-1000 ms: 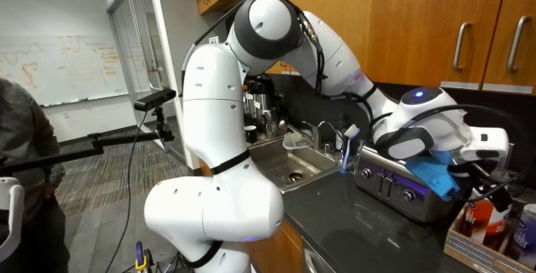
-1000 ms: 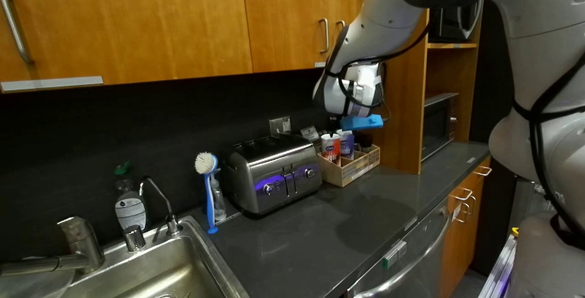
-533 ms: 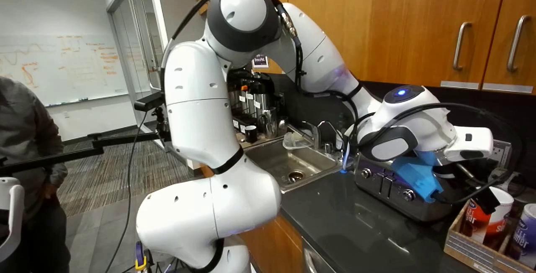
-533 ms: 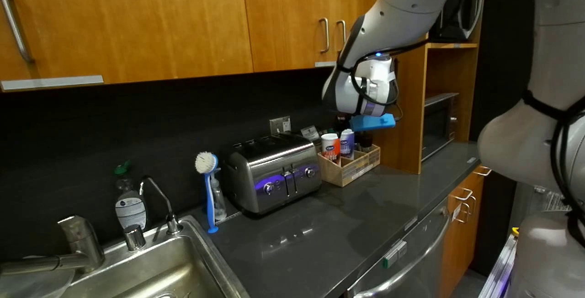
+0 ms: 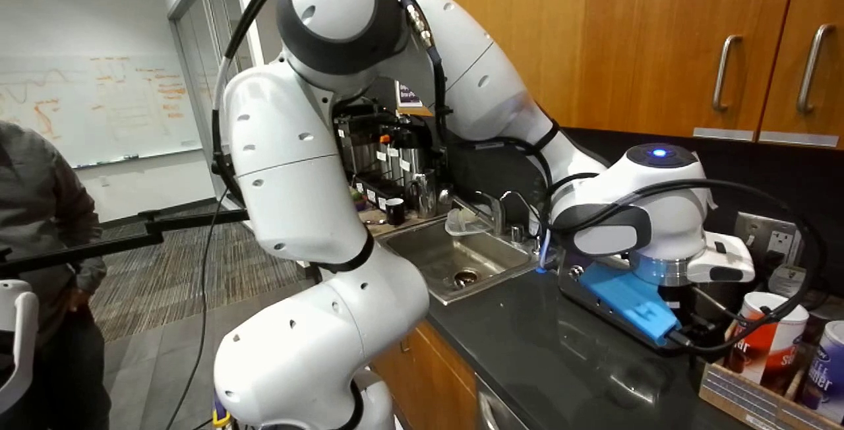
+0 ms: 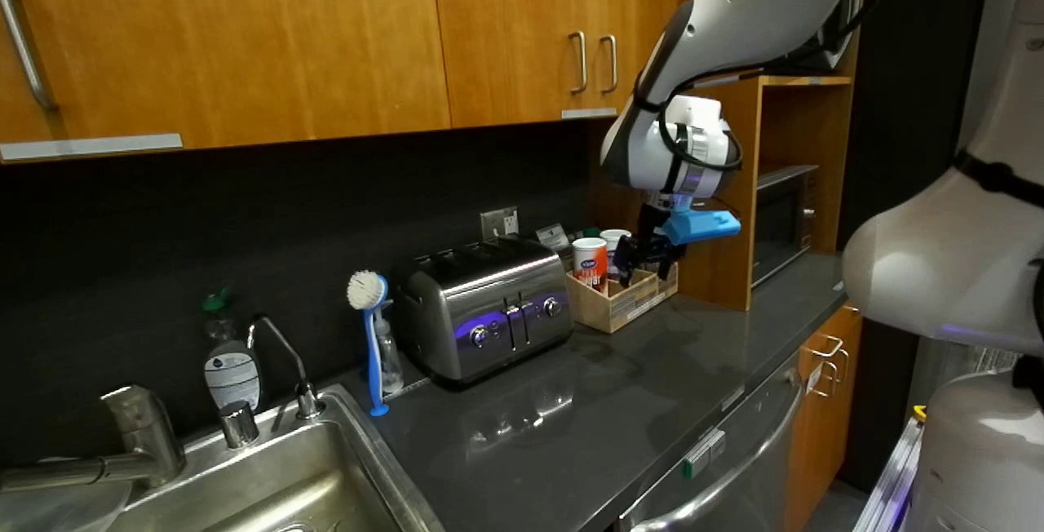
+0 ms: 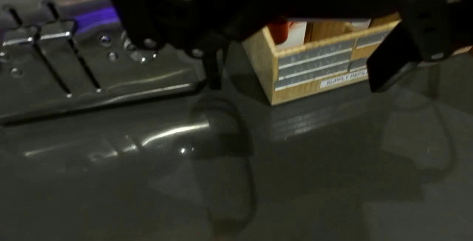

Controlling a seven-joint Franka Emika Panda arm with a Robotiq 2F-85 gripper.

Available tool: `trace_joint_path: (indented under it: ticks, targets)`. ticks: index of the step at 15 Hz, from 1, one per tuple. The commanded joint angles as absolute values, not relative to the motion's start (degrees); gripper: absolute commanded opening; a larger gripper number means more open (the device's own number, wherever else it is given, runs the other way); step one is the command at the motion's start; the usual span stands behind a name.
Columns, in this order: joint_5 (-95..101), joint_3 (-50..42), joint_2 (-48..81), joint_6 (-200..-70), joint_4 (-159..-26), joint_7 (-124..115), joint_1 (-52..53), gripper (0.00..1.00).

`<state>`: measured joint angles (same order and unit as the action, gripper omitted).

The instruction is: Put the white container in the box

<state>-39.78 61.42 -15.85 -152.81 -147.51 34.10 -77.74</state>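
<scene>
Wooden cabinets (image 6: 228, 42) hang on a dark kitchen wall (image 6: 204, 222) above a glossy dark tabletop (image 6: 522, 450) that runs on from a steel sink (image 6: 367, 438). Beside the sink stands a blue-handled brush (image 6: 374, 352), white bristles up, and next along sits a silver toaster (image 6: 489, 312) with a purple glow across its front. Just past the toaster is the box (image 6: 587, 303), low-walled, tan and split into compartments. In both exterior views the white container (image 6: 590, 265), with its white lid and red-orange label, stands upright inside the box, in the compartment at the toaster end; a purple-labelled canister (image 5: 825, 367) stands beside it. Extended over the tabletop, the robot arm (image 6: 734, 34) carries a blue casing (image 6: 701, 225) at its wrist. Just below, the end effector (image 7: 302, 64) hangs above the tabletop near the box, and in the wrist view its two black fingers (image 7: 393, 58) stand wide apart, with the long front wall of the box showing beyond them. A white label strip (image 7: 343, 79) with dark lettering runs low along that wall. In an exterior view a person (image 5: 43, 272) in grey shows with a whiteboard (image 5: 99, 107) behind.
</scene>
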Motion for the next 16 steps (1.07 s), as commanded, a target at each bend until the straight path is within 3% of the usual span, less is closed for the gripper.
trace_joint_path:
  ticks: [1,4,5,11,16]
  targets:
    - [-40.15,54.12,-26.48,-140.05,-151.45,38.64,-72.88,1.00]
    - [-37.52,50.53,-31.72,-132.83,-153.55,39.74,-71.31,1.00]
    - [-29.00,41.27,-28.12,-134.77,-154.80,34.41,-62.08,1.00]
    - [-7.74,15.47,-25.25,-134.72,-157.35,23.94,-37.86,1.00]
    - [-5.52,10.36,-26.35,-134.14,-158.60,22.70,-32.56,1.00]
